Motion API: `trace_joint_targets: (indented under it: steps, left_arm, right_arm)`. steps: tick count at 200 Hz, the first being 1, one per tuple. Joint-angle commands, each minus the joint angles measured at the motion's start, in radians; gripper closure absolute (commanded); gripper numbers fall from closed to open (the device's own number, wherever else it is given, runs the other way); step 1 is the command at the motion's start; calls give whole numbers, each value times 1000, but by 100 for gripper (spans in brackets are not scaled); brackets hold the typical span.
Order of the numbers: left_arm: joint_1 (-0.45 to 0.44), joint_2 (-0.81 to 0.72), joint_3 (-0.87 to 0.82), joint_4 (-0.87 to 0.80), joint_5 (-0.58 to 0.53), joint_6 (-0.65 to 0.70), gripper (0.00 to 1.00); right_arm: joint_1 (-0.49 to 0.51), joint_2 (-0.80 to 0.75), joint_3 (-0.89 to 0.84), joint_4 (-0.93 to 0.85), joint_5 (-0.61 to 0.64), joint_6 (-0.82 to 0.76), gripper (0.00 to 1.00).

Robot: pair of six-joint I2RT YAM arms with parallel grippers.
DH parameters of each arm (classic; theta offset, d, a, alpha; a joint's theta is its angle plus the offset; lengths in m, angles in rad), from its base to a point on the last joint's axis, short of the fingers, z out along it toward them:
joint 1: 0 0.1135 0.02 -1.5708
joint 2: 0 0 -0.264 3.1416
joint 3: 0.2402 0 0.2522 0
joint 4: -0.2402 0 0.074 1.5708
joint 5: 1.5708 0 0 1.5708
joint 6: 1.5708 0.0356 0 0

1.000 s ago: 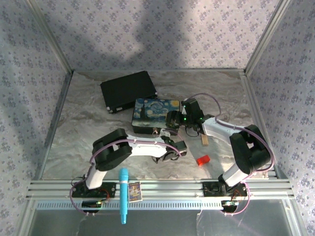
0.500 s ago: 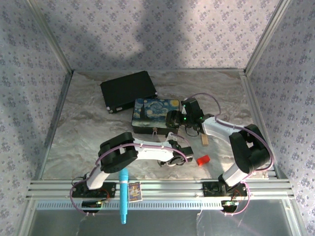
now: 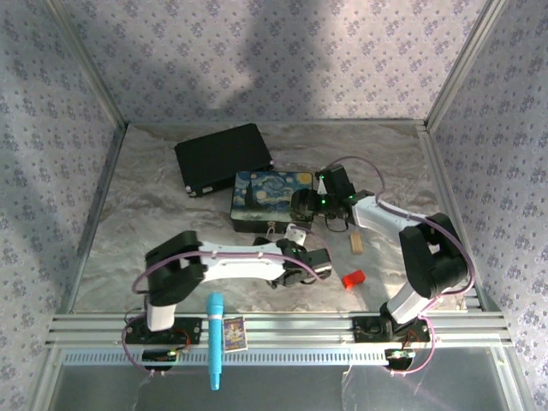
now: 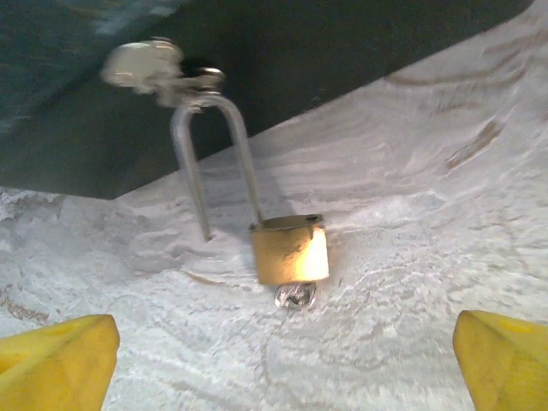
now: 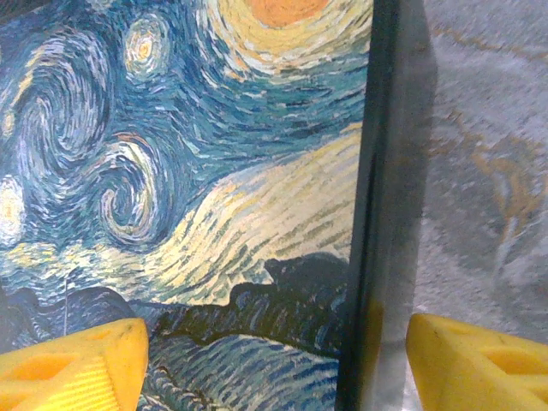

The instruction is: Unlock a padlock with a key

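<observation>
trouble, as i read it, starts on the left: my left gripper (image 4: 281,360) hangs low over the marbled grey-white table (image 4: 411,214) with its yellow fingers (image 4: 56,360) spread wide and nothing between them. just beyond them the tiny brass-gold padlock (image 4: 289,250) rests its body on the table. its thin silver shackle (image 4: 214,163) is hooked through the small metal hasp (image 4: 163,68) on the dark front of the painted starry-night box (image 3: 270,193). one leg of the shackle looks to be out of the body. the very small silvery key (image 4: 295,296) pokes from the underside, though the picture is soft. if i close in carelessly, a finger could shove the body up and snap that leg home again, or flick the key out of its slot. further right, my right gripper (image 5: 274,364) is also spread, one finger over the lid and the other past the box edge. i cannot tell whether it bears on the box, so a tug at the lock might drag the box along. the small tan wooden block (image 3: 356,243) and small red block (image 3: 353,278) lie near that arm and could get swept.
</observation>
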Motion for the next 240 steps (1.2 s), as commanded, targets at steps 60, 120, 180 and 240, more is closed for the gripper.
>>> trace_joint_targets:
  steps: [60, 120, 180, 240]
  left_arm:
    - [137, -386, -108, 61, 65, 106, 0]
    - [330, -625, -319, 231, 280, 95, 0]
    - [438, -738, -450, 299, 382, 39, 0]
    - [408, -743, -479, 294, 335, 1, 0]
  right_arm:
    - [-23, -132, 121, -199, 62, -171, 1]
    - [203, -376, -44, -200, 130, -163, 8]
    - [393, -200, -92, -54, 155, -48, 27]
    - [442, 8, -50, 6, 194, -35, 37]
